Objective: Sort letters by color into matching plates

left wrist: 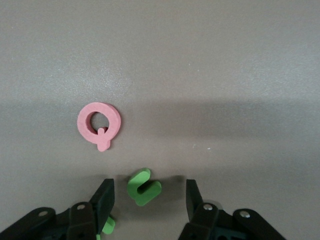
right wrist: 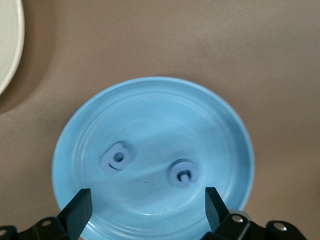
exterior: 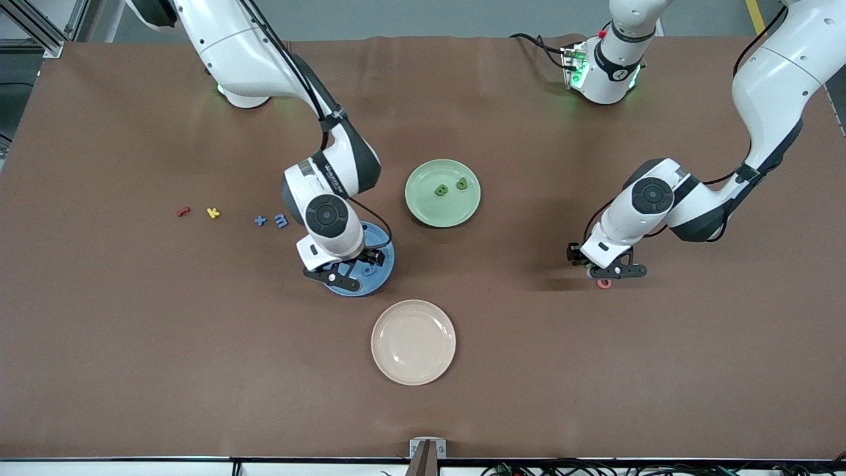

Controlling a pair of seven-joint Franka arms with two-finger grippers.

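Observation:
The blue plate [exterior: 378,280] lies under my right gripper [exterior: 350,271], which hangs open just above it. Two blue letters [right wrist: 117,157] [right wrist: 182,173] lie in that blue plate [right wrist: 210,125], clear of the right gripper [right wrist: 147,207]. Two more blue letters [exterior: 260,221] [exterior: 281,220] rest on the table toward the right arm's end. The pale green plate [exterior: 429,211] holds two green letters [exterior: 440,191] [exterior: 462,184]. My left gripper [exterior: 605,270] is low over the table, open, with a green letter [left wrist: 144,186] lying between its fingers [left wrist: 105,197], untouched. A second green letter [left wrist: 107,225] peeks out under one finger.
A pink ring-shaped letter [left wrist: 98,124] lies on the table close to the left gripper. A red letter [exterior: 184,211] and a yellow letter [exterior: 213,212] sit in a row with the loose blue ones. A beige plate [exterior: 413,342] lies nearer the front camera than the blue plate.

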